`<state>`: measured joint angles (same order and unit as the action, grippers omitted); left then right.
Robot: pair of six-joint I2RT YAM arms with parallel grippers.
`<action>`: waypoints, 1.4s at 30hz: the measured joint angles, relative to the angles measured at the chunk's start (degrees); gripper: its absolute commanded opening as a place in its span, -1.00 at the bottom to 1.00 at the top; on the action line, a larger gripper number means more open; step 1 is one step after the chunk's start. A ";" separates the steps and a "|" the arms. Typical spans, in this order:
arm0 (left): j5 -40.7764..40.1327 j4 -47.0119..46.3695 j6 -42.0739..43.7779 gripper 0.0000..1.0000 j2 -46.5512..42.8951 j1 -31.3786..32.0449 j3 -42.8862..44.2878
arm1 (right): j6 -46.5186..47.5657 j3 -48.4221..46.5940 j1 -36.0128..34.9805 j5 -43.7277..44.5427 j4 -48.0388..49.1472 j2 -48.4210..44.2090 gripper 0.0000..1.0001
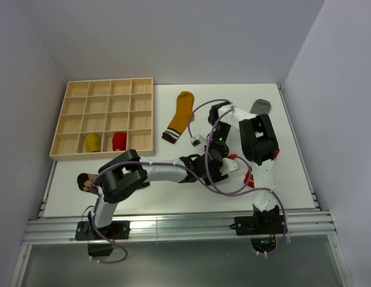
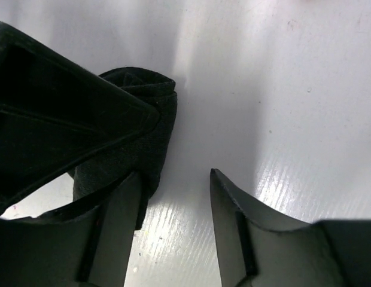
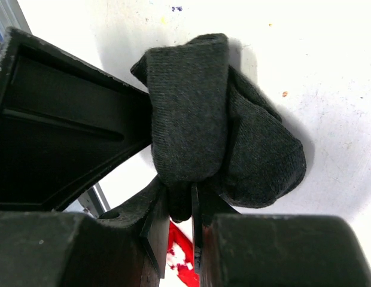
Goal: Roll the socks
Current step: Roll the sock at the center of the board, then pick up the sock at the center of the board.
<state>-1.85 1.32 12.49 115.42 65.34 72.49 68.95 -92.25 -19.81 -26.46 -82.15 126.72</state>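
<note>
A black sock (image 3: pixel 197 119), partly rolled into a bundle, lies on the white table between both grippers. My right gripper (image 3: pixel 179 194) is shut on a fold of it. My left gripper (image 2: pixel 173 179) is open, with the black sock (image 2: pixel 143 131) against the outside of its left finger and bare table between its jaws. In the top view both grippers meet mid-table, left (image 1: pixel 210 170) and right (image 1: pixel 216 150). A red sock with white print (image 3: pixel 182 254) lies under the right gripper. A mustard sock (image 1: pixel 183 115) lies flat further back.
The wooden grid tray (image 1: pixel 105 116) at the back left holds a yellow roll (image 1: pixel 91 142) and a red roll (image 1: pixel 118 140). A grey sock (image 1: pixel 261 106) lies at the back right. A brown patterned sock (image 1: pixel 86 181) lies at the near left.
</note>
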 measured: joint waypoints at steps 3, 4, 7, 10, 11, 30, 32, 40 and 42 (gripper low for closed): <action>-1.51 -0.07 -0.20 0.18 0.07 0.20 0.15 | -0.52 0.00 0.00 0.00 0.07 0.02 -0.78; -2.10 -0.02 -0.35 0.17 0.26 0.24 0.37 | -0.59 0.00 0.00 0.02 0.07 0.02 -0.80; -4.24 -0.59 -1.01 0.16 0.61 0.61 0.72 | -0.76 0.02 0.09 0.04 0.11 0.02 -0.80; -7.08 -4.61 -1.20 0.17 0.28 0.90 -1.33 | -1.01 0.04 0.17 0.04 0.22 0.02 -0.80; -7.58 -5.86 -1.18 0.16 -0.09 0.92 -2.23 | -1.14 0.04 0.20 0.02 0.24 0.02 -0.80; -20.96 -26.77 12.70 0.33 -4.76 4.22 -18.27 | -2.75 0.04 0.00 -0.13 0.11 0.22 -0.80; -20.39 -29.75 14.38 0.33 -5.01 4.44 -19.98 | -2.99 0.04 -0.11 -0.09 0.09 0.24 -0.81; -15.43 -31.95 15.87 0.32 -5.03 4.00 -20.46 | -3.52 -0.11 -1.25 0.09 -0.37 0.57 -0.81; -14.23 -31.47 15.91 0.32 -5.03 3.80 -20.22 | -3.58 -0.61 -1.64 0.15 -0.83 0.98 -0.81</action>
<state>-16.08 -30.15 28.40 110.39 69.14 52.27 65.36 -92.86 -21.45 -26.30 -82.98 127.70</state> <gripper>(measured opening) 0.659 0.219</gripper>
